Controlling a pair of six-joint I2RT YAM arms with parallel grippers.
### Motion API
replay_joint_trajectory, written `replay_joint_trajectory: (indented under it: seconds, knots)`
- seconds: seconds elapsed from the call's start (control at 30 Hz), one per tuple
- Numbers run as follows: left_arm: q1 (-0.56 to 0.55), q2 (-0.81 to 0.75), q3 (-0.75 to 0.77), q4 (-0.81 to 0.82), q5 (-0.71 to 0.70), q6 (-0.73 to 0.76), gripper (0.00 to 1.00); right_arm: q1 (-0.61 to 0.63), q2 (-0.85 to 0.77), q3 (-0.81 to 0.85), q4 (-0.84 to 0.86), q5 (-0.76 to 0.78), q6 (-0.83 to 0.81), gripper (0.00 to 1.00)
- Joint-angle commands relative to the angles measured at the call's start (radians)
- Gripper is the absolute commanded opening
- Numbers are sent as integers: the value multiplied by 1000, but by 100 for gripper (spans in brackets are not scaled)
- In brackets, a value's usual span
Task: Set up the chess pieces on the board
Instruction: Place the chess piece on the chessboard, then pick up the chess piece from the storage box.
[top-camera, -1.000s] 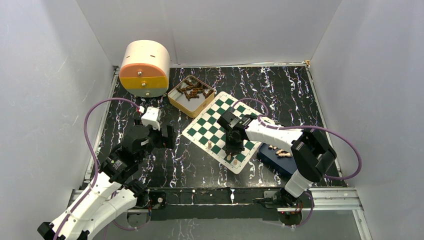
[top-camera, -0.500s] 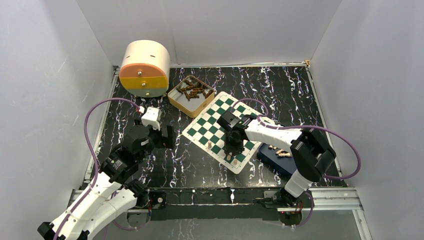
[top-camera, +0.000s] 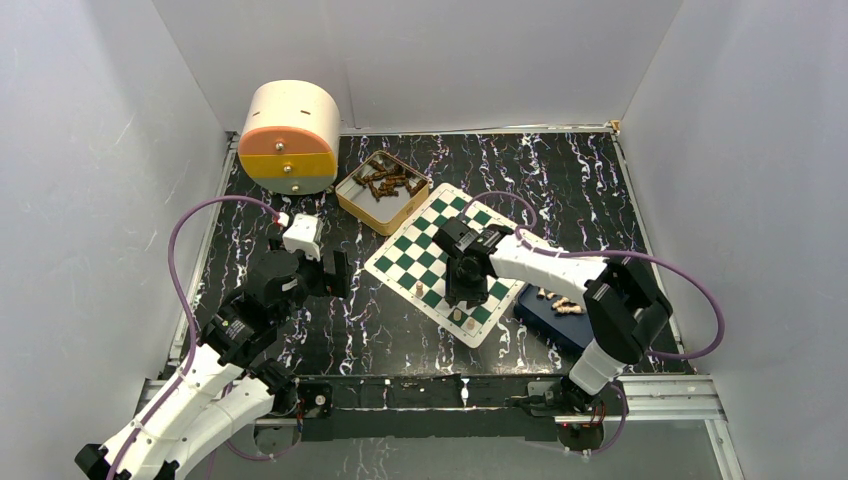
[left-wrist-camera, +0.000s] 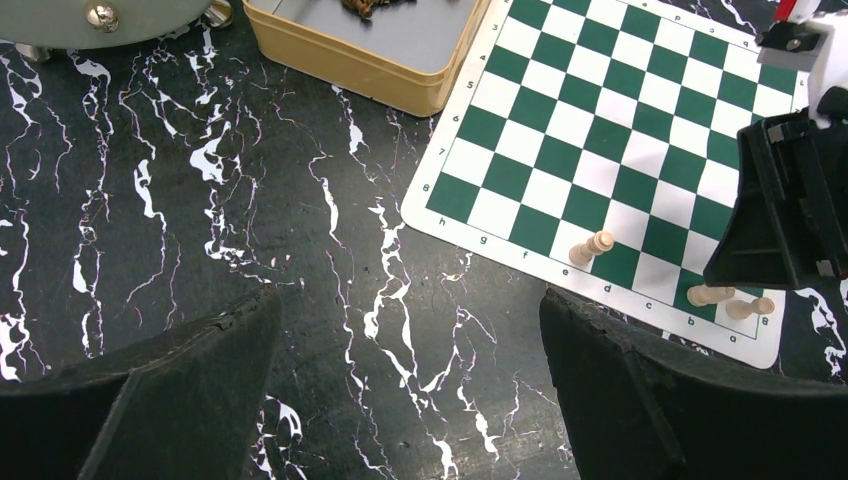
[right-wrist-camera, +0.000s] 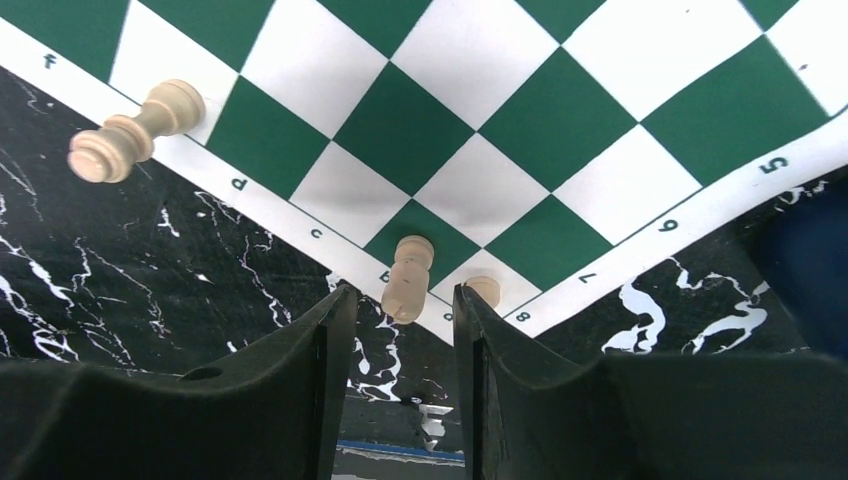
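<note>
The green-and-white board (top-camera: 440, 255) lies at an angle mid-table. Three tan chess pieces stand along its near edge: one (top-camera: 417, 288) apart to the left, two (top-camera: 456, 312) (top-camera: 470, 324) by the near corner. My right gripper (top-camera: 460, 295) hangs just over that corner. In the right wrist view it (right-wrist-camera: 400, 298) is open, and a piece (right-wrist-camera: 408, 280) stands upright just ahead of its fingertips, untouched by either finger. Another piece (right-wrist-camera: 484, 290) stands beside it and a third (right-wrist-camera: 130, 135) further left. My left gripper (left-wrist-camera: 410, 310) is wide open over bare table left of the board (left-wrist-camera: 640, 110).
A dark blue tray (top-camera: 555, 322) holding more tan pieces (top-camera: 558, 300) sits right of the board. A tan tin (top-camera: 380, 198) of dark pieces stands behind the board, and a round cream drum (top-camera: 290, 135) at the back left. White walls enclose the table.
My right gripper's jaws have spread apart, letting go of the piece now standing at the board's near corner. The left arm has not moved.
</note>
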Motion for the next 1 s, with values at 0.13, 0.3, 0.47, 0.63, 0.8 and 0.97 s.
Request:
replay_joint_trajectory:
  seconds: [0.13, 0.3, 0.47, 0.63, 0.8, 0.97]
  knots:
    - [-3, -9, -4, 28, -16, 9, 97, -9, -95, 111, -106, 112, -10, 48]
    - [-3, -12, -7, 29, -15, 9, 97, -67, -147, 124, -162, 175, -35, 44]
    - [-3, -13, -6, 28, -11, 11, 97, -198, -252, 86, -173, 188, -73, 41]
    - [-3, -9, -6, 29, -9, 13, 97, -350, -337, 39, -181, 202, -129, 39]
    - [-3, -8, -7, 29, -7, 13, 97, -502, -383, -26, -150, 214, -191, 38]
    - [-3, -2, -4, 27, -1, 14, 97, -614, -388, -70, -95, 243, -218, 38]
